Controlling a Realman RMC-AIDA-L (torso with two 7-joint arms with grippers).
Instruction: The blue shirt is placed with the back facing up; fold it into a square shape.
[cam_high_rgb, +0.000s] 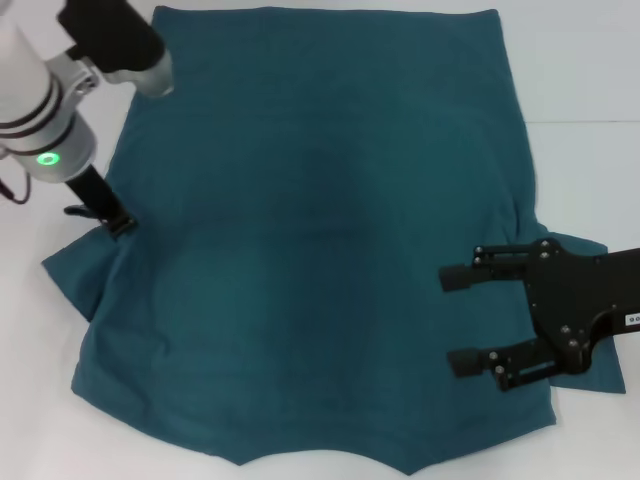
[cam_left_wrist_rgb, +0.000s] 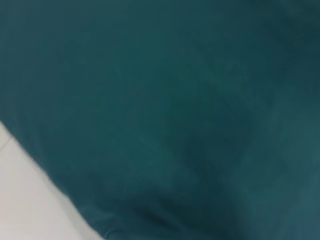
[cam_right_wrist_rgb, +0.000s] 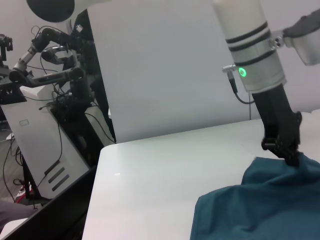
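while large dark teal-blue short-sleeved shirt lies flat mid white surface, left gripper pinches 9 o'clock sleeve; right gripper fingers apart over 4 o'clock edge.

A: What colour is the shirt?
B: Dark teal-blue all over, plain, no print.
A: And the table under it?
B: White, plain.
A: The grippers?
B: Both black: the left gripper at the shirt's edge, the right gripper over the shirt. The left arm is white and silver, with a green light.
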